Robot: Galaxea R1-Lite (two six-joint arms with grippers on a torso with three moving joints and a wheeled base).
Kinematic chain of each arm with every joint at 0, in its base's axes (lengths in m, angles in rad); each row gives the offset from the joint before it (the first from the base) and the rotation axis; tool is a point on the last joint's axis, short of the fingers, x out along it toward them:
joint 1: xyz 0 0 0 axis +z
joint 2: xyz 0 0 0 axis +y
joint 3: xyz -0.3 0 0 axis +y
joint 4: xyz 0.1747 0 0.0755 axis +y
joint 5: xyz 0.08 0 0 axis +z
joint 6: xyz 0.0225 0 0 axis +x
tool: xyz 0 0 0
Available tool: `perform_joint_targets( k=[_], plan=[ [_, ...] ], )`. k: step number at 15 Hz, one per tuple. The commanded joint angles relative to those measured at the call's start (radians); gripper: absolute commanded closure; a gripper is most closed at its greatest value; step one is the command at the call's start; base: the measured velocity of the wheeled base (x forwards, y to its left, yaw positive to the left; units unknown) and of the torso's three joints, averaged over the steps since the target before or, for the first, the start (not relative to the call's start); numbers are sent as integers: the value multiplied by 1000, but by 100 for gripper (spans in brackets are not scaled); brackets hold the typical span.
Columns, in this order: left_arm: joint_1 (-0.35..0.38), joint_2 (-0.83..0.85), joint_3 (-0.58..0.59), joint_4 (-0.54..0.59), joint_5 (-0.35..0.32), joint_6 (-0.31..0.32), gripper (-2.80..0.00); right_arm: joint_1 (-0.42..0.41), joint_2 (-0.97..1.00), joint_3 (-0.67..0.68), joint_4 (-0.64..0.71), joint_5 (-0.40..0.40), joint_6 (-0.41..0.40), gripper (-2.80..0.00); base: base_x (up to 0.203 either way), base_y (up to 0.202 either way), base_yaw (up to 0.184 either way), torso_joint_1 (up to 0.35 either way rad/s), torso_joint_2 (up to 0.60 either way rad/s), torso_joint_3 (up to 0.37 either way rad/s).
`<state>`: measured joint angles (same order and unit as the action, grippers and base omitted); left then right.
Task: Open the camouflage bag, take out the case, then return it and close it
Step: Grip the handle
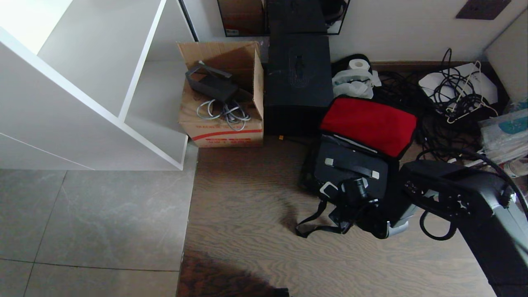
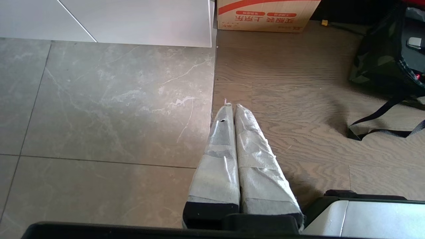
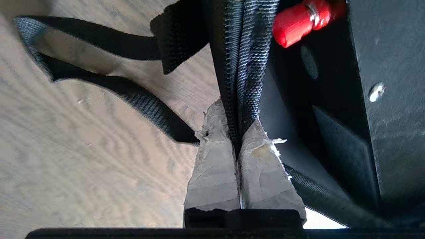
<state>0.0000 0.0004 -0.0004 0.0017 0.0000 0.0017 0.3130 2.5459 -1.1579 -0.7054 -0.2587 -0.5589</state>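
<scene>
Nearest us, our right gripper [image 3: 237,142] is pinched tight on the camouflage bag [image 1: 313,169]'s soft zipper rim, which we expect to sag. Beyond, the case [image 1: 350,165] lies inside, rigid; its strap handle [image 1: 352,168] looks the best hold. Our left gripper [image 2: 232,109], fingers together, hangs idle.
</scene>
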Motion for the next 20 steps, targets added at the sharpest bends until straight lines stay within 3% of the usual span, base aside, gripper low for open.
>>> perform_joint_targets(
  k=[1, 4, 14, 17, 18, 20],
  plan=[
    [0, 0, 0, 0, 0, 0, 0, 7, -35, 32, 28, 0, 23, 0, 0, 0, 0, 0, 0, 0],
    [0, 0, 0, 0, 0, 0, 0, 48, -83, 51, 115, -2, 130, 0, 0, 0, 0, 0, 0, 0],
    [0, 0, 0, 0, 0, 0, 0, 131, -144, 106, 140, -17, 143, 0, 0, 0, 0, 0, 0, 0],
    [0, 0, 0, 0, 0, 0, 0, 133, -136, 131, 155, -60, 143, 0, 0, 0, 0, 0, 0, 0],
    [0, 0, 0, 0, 0, 0, 0, 133, -136, 138, 161, -59, 145, -280, 0, 0, 0, 0, 0, 0],
    [0, 0, 0, 0, 0, 0, 0, 139, -138, 156, 168, -59, 148, -280, 0, 0, 0, 0, 0, 0]
  ],
)
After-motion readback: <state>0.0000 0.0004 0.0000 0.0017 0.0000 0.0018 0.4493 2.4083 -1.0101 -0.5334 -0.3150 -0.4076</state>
